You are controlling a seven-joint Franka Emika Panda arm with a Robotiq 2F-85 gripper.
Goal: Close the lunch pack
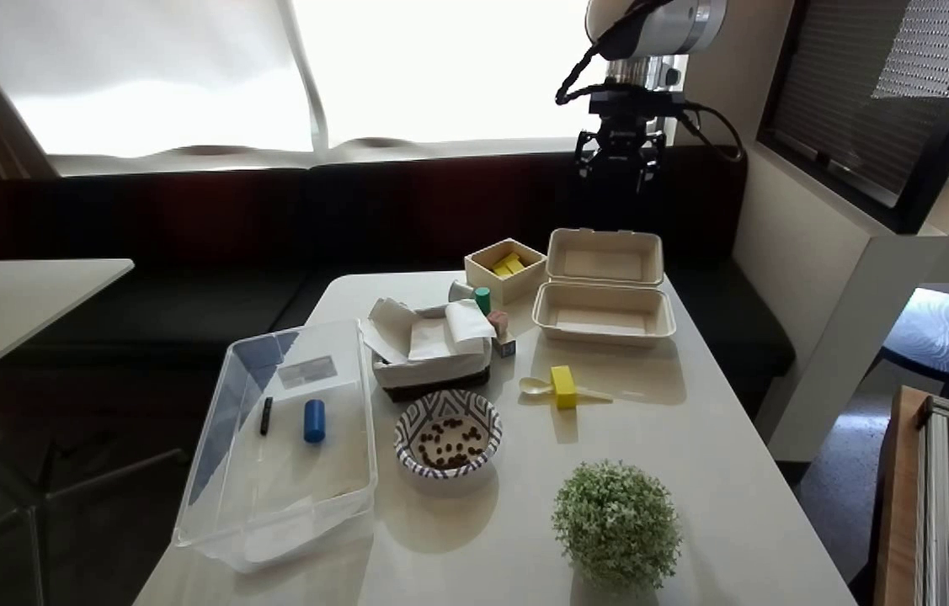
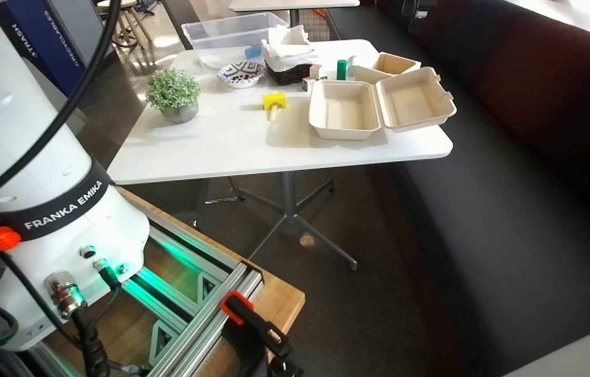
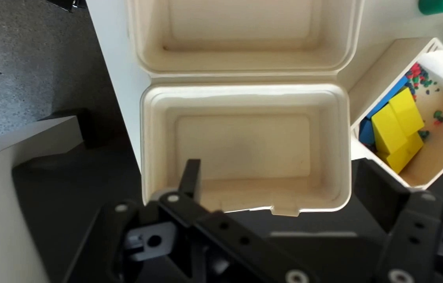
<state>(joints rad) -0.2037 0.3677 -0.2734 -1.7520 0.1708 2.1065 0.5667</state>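
The cream-white lunch pack lies open and empty at the table's end, its base (image 1: 605,316) on the table and its lid (image 1: 606,255) folded back. Its base (image 2: 344,110) and lid (image 2: 414,100) show in an exterior view too, the lid tilted and reaching past the table edge. In the wrist view, the base (image 3: 241,29) is at the top and the lid (image 3: 243,145), with its tab, is in the middle. My gripper (image 1: 615,172) is open and empty, high above and beyond the lid. In the wrist view its fingers (image 3: 278,173) are wide apart over the lid's outer edge.
A small square tub (image 1: 501,286) with yellow blocks stands close beside the pack. A green cylinder (image 1: 482,300), a cloth-lined basket (image 1: 432,370), a yellow block on a spoon (image 1: 563,387), a bowl (image 1: 449,433), a clear bin (image 1: 272,505) and a plant (image 1: 617,526) share the table.
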